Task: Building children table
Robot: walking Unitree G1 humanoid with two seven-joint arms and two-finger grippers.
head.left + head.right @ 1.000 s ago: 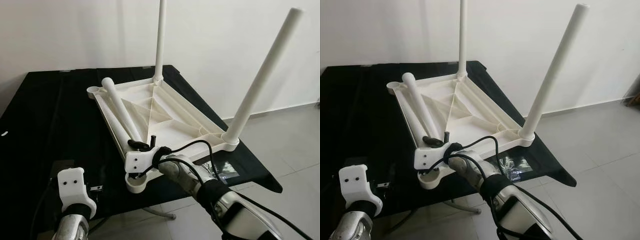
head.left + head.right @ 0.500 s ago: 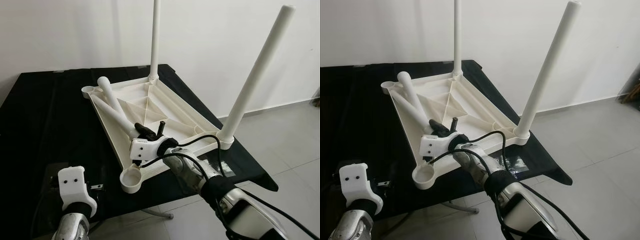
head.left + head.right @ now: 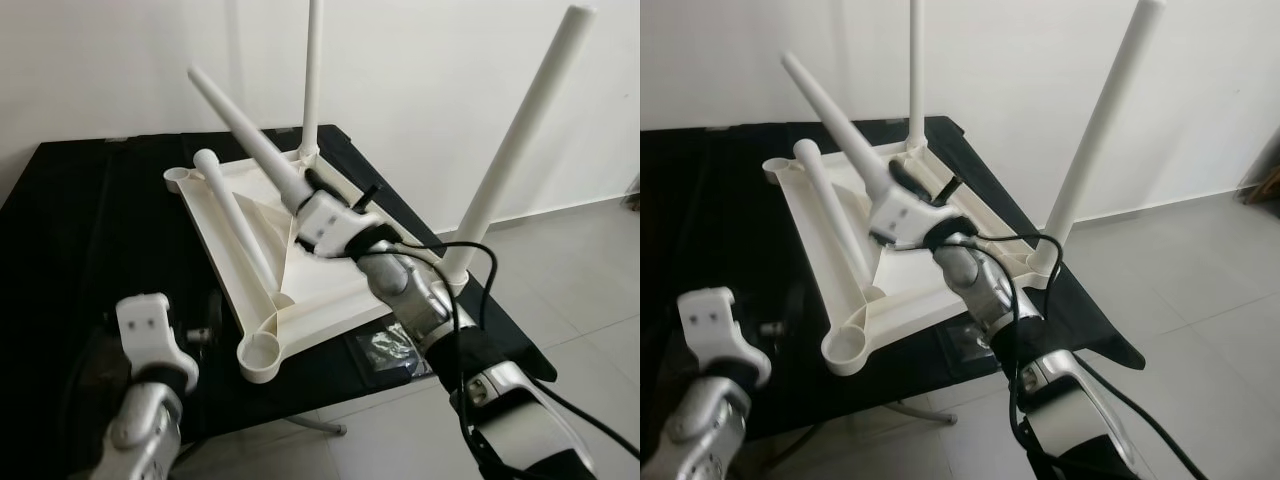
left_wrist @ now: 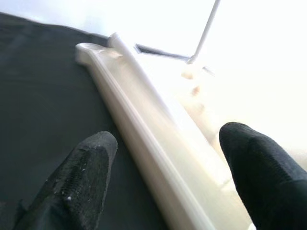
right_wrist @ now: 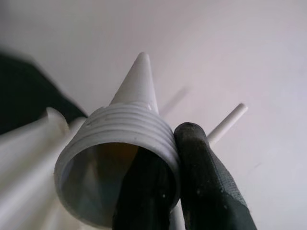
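Black counter (image 3: 90,230), carrying the upturned white tabletop (image 3: 330,235) along its right edge, two legs already upright in the far and near right corners. Third leg (image 3: 245,140) now lifted off the tabletop, clamped at its threaded end by the right pincer (image 3: 318,205); ready for a socket. Fourth leg (image 3: 235,215) lying loose. Left pincer (image 4: 168,158) spread, empty, near the counter's front edge. Leg's thread blurred; pincer's inner finger half hidden.

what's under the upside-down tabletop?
The tabletop lies on a black table. A clear plastic bag pokes out beneath its near edge; anything else beneath is covered.
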